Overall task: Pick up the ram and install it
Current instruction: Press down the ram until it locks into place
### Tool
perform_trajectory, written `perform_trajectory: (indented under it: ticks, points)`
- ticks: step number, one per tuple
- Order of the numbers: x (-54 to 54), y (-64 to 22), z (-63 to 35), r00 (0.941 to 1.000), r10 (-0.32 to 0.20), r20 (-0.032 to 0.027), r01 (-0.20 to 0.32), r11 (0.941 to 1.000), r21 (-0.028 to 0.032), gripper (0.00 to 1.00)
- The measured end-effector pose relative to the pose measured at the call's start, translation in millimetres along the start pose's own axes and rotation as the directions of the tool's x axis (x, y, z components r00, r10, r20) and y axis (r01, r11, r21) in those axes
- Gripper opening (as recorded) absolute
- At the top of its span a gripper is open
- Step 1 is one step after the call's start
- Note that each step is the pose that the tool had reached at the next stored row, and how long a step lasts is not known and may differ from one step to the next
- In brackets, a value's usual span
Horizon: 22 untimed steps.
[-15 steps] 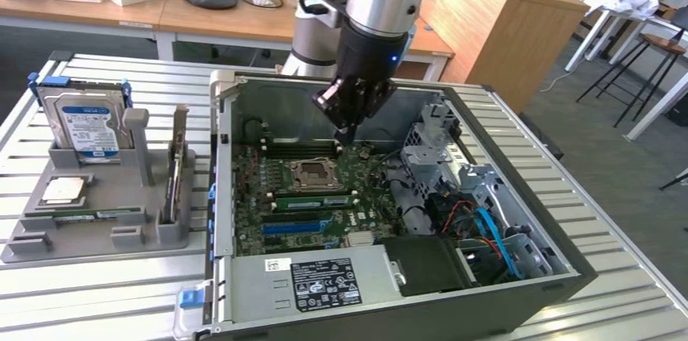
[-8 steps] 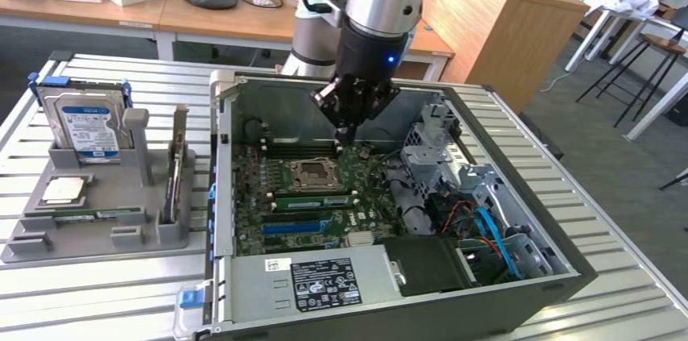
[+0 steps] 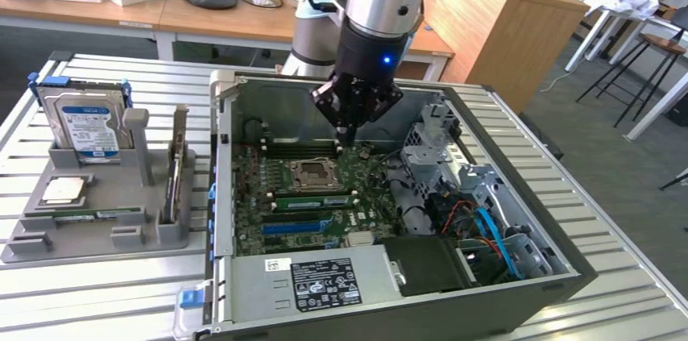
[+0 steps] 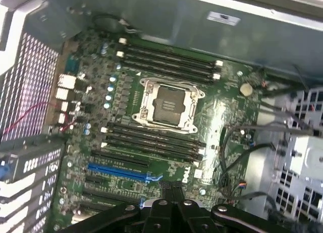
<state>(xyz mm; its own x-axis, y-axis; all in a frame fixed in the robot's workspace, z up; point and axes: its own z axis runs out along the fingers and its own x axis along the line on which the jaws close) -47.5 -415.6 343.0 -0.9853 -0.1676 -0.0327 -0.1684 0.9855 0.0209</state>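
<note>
We hold our gripper (image 3: 344,145) over the open computer case (image 3: 559,272), just above the green motherboard (image 4: 151,142) and its long dark slots (image 4: 169,59). Its jaws are shut tight and hold nothing. The ram (image 3: 80,214) lies flat in the grey tray (image 3: 22,248), well apart. We judge the picking step isn't done; first the jaws must open wide.

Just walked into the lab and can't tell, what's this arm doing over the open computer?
The arm's gripper is shut, with nothing visible between its fingers, and hangs inside the open computer case above the motherboard, near the memory slots beside the processor socket. What looks like the ram lies in the grey holder at the exterior view's left.
</note>
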Motion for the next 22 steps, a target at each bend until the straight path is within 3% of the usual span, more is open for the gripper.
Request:
perform_trajectory:
  ticks: [6,14,22]
  points:
    - [0.1,0.0,0.3,0.9943,0.106,0.0023,-0.106,0.9943,0.0034,0.1]
    - [0.4,0.1,0.4,0.9926,0.122,0.0027,-0.122,0.9926,0.0038,0.1]
    - [0.6,0.1,0.4,0.9834,0.182,0.0042,-0.182,0.9834,0.0056,0.1]
